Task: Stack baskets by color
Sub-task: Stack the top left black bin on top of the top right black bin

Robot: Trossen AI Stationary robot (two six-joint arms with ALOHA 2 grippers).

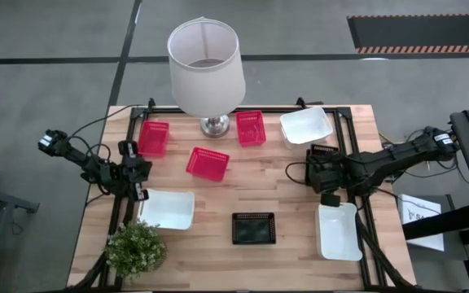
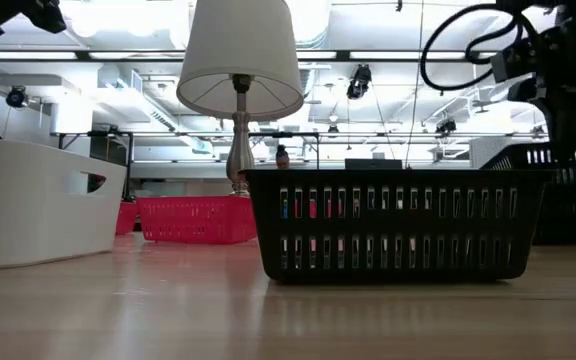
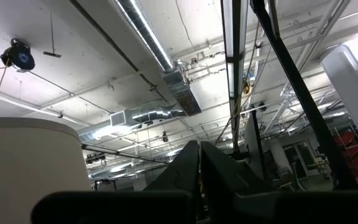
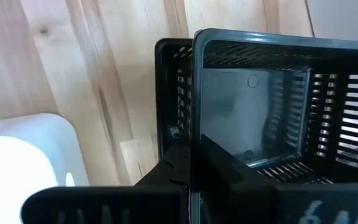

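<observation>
At table's right edge, right gripper (image 4: 191,163) clamps a black basket (image 4: 278,106) wall above another black basket (image 4: 173,93); lamp (image 1: 206,61) and plant (image 1: 135,248) clutter table. Left gripper (image 3: 199,168) closed, empty.

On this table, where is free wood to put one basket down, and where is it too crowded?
Bare wood lies between the loose red basket and the lone black basket, and between that black basket and the plant. It is crowded by the lamp and around the right gripper, shut on a black basket.
</observation>
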